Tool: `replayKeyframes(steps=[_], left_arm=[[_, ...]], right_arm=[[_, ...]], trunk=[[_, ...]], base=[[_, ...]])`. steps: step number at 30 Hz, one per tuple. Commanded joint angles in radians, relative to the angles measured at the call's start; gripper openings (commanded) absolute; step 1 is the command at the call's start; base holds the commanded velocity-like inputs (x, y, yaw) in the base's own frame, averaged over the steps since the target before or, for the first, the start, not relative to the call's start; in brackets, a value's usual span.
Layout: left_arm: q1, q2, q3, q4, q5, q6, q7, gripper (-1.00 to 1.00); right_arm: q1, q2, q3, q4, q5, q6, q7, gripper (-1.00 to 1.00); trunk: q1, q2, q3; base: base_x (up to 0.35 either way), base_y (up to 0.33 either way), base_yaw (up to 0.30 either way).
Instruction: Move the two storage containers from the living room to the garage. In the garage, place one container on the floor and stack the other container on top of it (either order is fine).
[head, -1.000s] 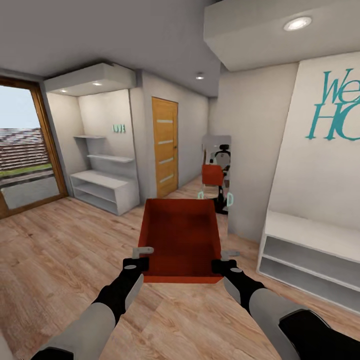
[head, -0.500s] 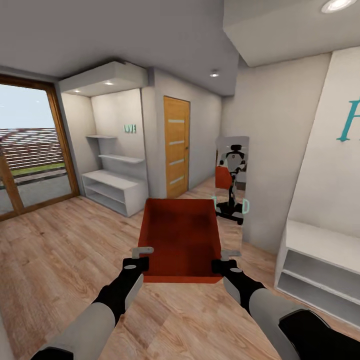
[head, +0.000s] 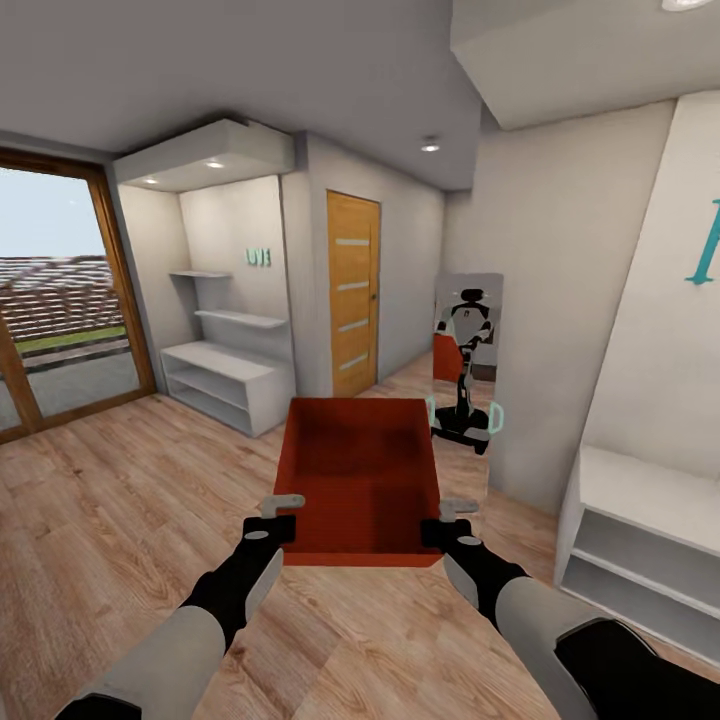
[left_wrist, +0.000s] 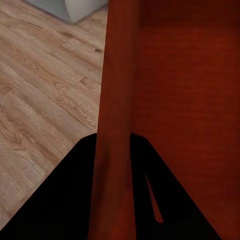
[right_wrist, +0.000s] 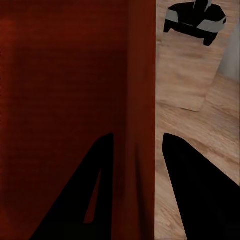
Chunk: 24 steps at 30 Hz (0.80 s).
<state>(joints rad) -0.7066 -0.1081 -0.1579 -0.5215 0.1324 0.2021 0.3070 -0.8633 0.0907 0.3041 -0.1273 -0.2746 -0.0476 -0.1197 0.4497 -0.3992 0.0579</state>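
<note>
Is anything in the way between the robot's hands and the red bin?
No. The left gripper is clamped on a side wall of the red bin and the right gripper is open around the other, one finger inside and one outside, with nothing between them and it.

white shelf units (head: 232, 385) on wood floor (head: 110, 510)

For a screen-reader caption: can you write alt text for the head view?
Two robot arms carry a red-orange storage container over a light wood plank floor, the left gripper clamped on a side wall and the right gripper open around the other. Ahead stand a wooden door, white shelves and a mirror reflecting the robot.
</note>
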Motion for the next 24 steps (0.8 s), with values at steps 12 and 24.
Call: replayKeyframes(steps=[12,24], left_arm=[[-0.001,0.018,-0.018,-0.003,0.033,-0.006,0.006,-1.00],[-0.001,0.019,-0.019,-0.002,0.035,-0.006,0.006,-1.00]], right_arm=[[0.000,0.001,-0.009,0.000,0.002,-0.003,-0.011,-1.00],[0.000,0.003,-0.015,0.000,0.019,-0.003,-0.012,-1.00]], trunk=[[0.000,-0.001,0.000],[0.000,-0.001,0.000]], base=[[0.000,0.000,0.000],[0.074,0.000,0.000]])
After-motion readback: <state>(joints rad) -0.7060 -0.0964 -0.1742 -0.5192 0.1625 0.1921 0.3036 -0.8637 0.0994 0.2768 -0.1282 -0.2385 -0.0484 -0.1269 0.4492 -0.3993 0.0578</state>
